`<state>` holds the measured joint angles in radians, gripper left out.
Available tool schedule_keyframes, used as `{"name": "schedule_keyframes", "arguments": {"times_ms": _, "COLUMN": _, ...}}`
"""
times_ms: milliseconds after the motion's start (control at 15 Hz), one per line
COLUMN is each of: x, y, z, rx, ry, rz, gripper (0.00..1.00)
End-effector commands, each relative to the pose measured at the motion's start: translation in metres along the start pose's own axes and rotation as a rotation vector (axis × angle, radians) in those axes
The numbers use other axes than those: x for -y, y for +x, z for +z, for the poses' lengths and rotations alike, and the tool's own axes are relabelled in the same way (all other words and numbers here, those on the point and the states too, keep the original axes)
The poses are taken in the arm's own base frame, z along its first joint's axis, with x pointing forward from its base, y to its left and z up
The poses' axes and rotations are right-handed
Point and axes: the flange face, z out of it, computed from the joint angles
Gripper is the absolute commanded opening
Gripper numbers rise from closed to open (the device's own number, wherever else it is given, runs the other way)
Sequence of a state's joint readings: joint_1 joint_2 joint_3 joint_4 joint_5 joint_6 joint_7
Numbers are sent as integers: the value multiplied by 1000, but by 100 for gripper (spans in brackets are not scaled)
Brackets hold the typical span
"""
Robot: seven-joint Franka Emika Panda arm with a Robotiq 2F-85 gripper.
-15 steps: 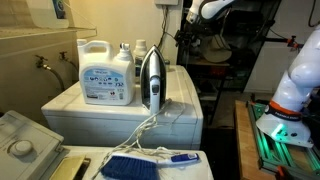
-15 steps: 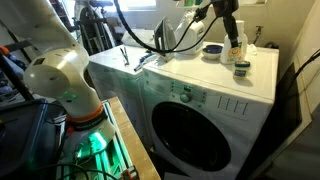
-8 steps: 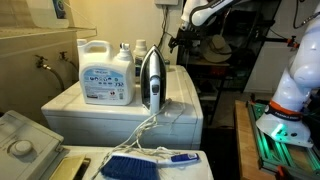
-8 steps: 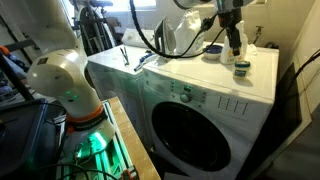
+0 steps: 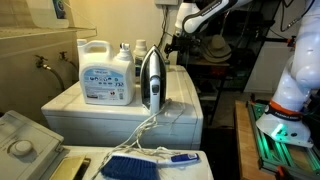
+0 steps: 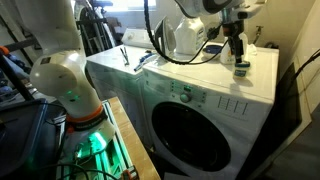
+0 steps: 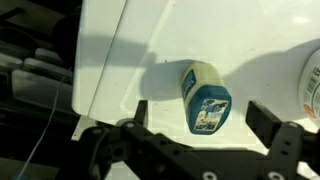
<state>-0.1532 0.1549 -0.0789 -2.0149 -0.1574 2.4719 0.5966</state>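
Hovers over the white counter (image 7: 120, 50) with fingers (image 7: 278, 138) spread wide, pinching nothing. Between them, on the counter, a small blue-capped bottle (image 7: 205, 95), left of a white container (image 7: 312, 85). Best to centre over it, square up across its narrow body, lower slowly and squeeze gently.

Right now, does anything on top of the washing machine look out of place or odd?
The iron stands on its heel near an edge of the washer, and its white cord hangs down over that edge, which looks careless. The small blue-capped bottle below the open tool shows no spill.
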Motion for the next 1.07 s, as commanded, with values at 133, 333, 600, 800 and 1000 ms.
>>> {"name": "schedule_keyframes", "arguments": {"times_ms": 133, "x": 2, "y": 0, "z": -2, "rx": -2, "ry": 2, "rz": -4, "gripper": 100}}
{"name": "schedule_keyframes", "arguments": {"times_ms": 333, "x": 4, "y": 5, "z": 0, "rx": -1, "ry": 5, "rz": 33, "gripper": 100}}
{"name": "schedule_keyframes", "arguments": {"times_ms": 600, "x": 13, "y": 13, "z": 9, "rx": -3, "ry": 7, "rz": 81, "gripper": 100}}
{"name": "schedule_keyframes", "arguments": {"times_ms": 800, "x": 20, "y": 11, "z": 21, "rx": 13, "ry": 14, "rz": 80, "gripper": 100}}
{"name": "schedule_keyframes", "arguments": {"times_ms": 1000, "x": 25, "y": 13, "z": 32, "rx": 22, "ry": 25, "rz": 89, "gripper": 100}}
